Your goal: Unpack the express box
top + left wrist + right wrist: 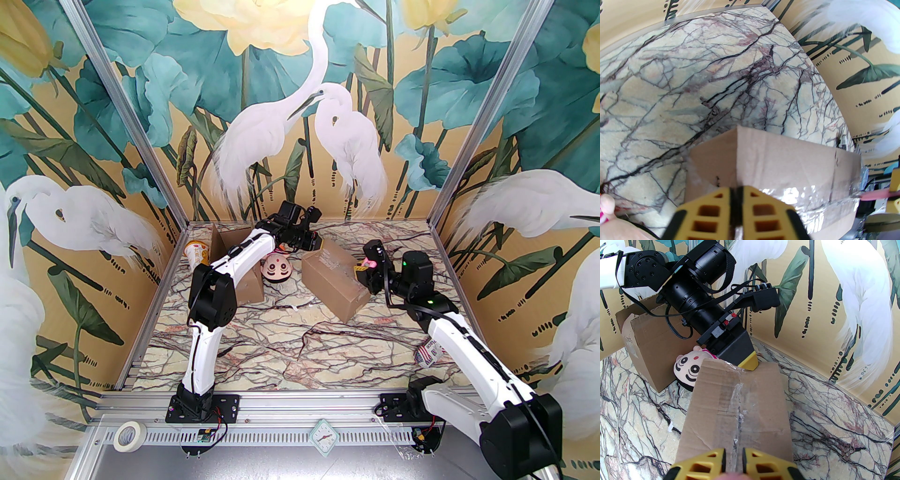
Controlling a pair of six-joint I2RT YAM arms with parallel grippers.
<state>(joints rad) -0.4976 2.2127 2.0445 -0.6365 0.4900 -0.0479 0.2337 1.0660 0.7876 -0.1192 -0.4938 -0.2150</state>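
Note:
The express box (333,281) is a brown carton sealed with clear tape (738,404), lying at an angle mid-table. My left gripper (737,194) is shut, its yellow fingertips pressed together at the box's far taped end (750,361). I cannot see anything between them. My right gripper (362,271) is at the box's near right end. It is shut on a thin pink cutting tool (876,194) whose tip meets the taped edge. In the right wrist view its fingers (712,462) hover over the tape seam.
An open, empty-looking carton (234,267) stands left of the box, with a doll plush (277,269) between them. A noodle cup (199,253) sits at the far left. A small flag-printed packet (429,354) lies beside the right arm. A tape roll (127,435) rests on the front rail.

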